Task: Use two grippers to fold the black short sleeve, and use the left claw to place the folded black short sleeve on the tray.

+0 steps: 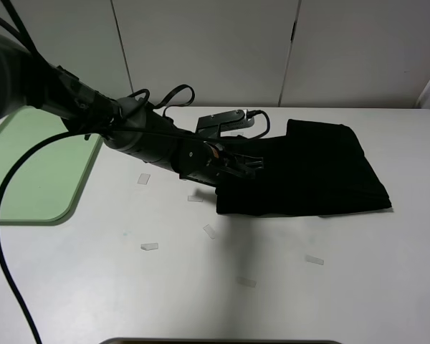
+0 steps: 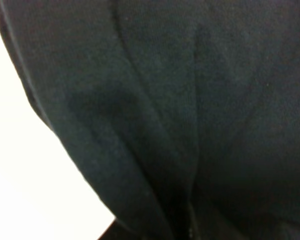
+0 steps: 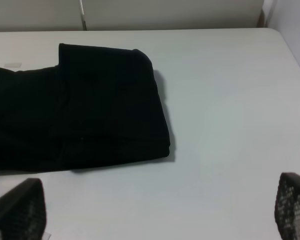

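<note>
The black short sleeve (image 1: 308, 168) lies folded on the white table, right of centre; no letters show. It also shows in the right wrist view (image 3: 90, 107). My left gripper (image 1: 241, 167) reaches across to the shirt's left edge. In the left wrist view black cloth (image 2: 180, 110) fills most of the frame, its folds running together at the bottom, so the claw seems shut on the cloth; its fingers are hidden. My right gripper (image 3: 157, 212) is open and empty, fingertips (image 3: 20, 212) wide apart, back from the shirt. The light-green tray (image 1: 36, 165) sits at the far left.
Several small pale tape bits (image 1: 150, 246) lie scattered on the table in front of the shirt. A black cable (image 1: 0, 236) loops down the left side over the tray's near corner. White wall panels stand behind the table.
</note>
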Available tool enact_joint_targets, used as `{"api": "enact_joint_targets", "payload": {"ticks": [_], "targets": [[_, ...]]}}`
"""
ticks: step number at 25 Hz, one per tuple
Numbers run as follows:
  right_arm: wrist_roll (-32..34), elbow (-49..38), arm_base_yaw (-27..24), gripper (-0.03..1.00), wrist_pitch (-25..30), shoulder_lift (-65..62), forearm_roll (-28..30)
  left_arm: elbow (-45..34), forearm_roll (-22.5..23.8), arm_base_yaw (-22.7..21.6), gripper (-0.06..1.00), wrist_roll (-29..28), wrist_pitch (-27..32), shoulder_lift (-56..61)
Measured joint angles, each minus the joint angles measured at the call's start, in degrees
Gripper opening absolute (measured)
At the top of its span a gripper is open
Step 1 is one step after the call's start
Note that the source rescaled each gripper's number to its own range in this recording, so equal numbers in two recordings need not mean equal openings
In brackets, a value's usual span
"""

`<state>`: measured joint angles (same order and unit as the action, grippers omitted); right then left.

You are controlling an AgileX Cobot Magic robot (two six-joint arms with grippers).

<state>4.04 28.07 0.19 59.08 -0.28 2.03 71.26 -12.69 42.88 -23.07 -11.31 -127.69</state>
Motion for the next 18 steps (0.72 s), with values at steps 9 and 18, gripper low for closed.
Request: {"api": "enact_joint_targets", "payload": {"ticks": [9,18], "targets": [[0.00,0.00,0.00,1.00,0.00,0.00,0.05,0.00,0.00,-1.98,0.05,0.37,7.96,4.94],[0.00,0.00,0.00,1.00,0.00,0.00,0.05,-0.05,0.25,-7.33,0.05,6.63,28.17,13.90]]}}
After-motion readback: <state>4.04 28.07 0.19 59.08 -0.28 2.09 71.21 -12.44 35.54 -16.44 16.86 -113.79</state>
